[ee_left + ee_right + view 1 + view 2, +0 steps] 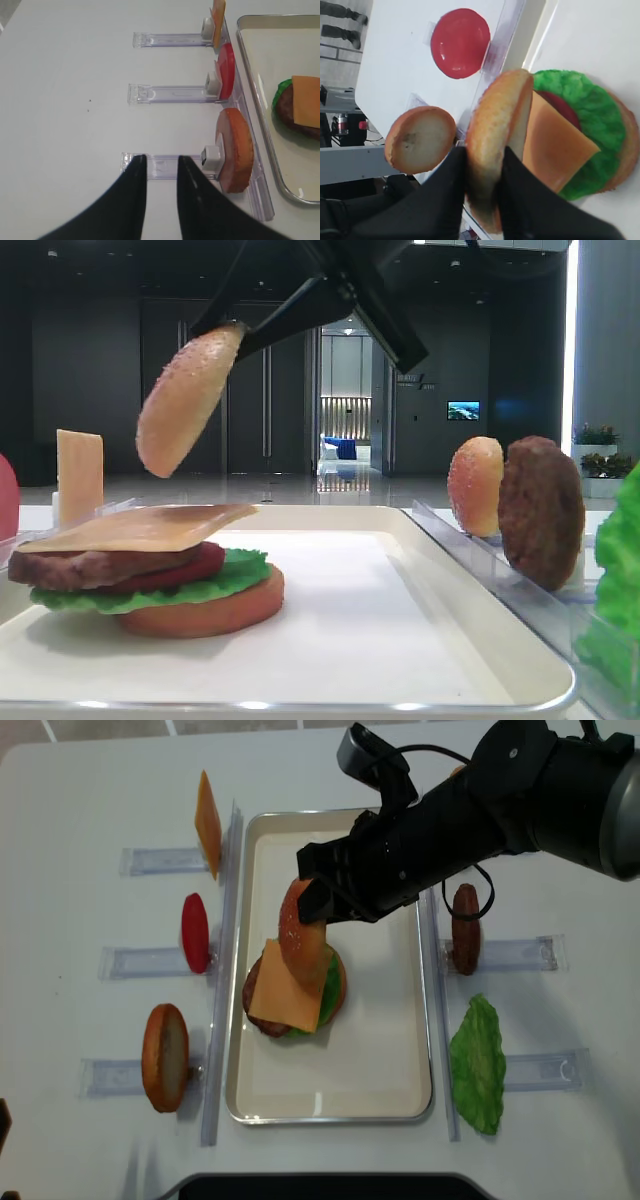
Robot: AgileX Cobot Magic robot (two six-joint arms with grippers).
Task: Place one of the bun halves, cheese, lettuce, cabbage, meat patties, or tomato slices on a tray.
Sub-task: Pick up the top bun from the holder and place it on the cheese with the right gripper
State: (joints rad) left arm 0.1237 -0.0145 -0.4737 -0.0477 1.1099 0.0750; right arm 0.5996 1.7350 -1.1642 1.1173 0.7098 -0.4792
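- White table (pixel 80 810) carries the cream tray (pixel 395 1050), with clear racks (pixel 160 860) along both its long sides.
- On the tray sits a stack: bun base (pixel 215 612), lettuce (pixel 240 572), tomato slice (pixel 190 568), meat patty (pixel 85 565), and cheese (pixel 140 525) on top.
- Right tool (pixel 485 165) is clenched on the sesame top bun (pixel 187 400), holding it tilted on edge in the air above the stack.
- Left tool (pixel 161 167) hovers over the table beside a racked bun (pixel 235 150), fingers slightly parted, grasping nothing.

right claw (pixel 485 155) clamped, left claw (pixel 161 165) parted
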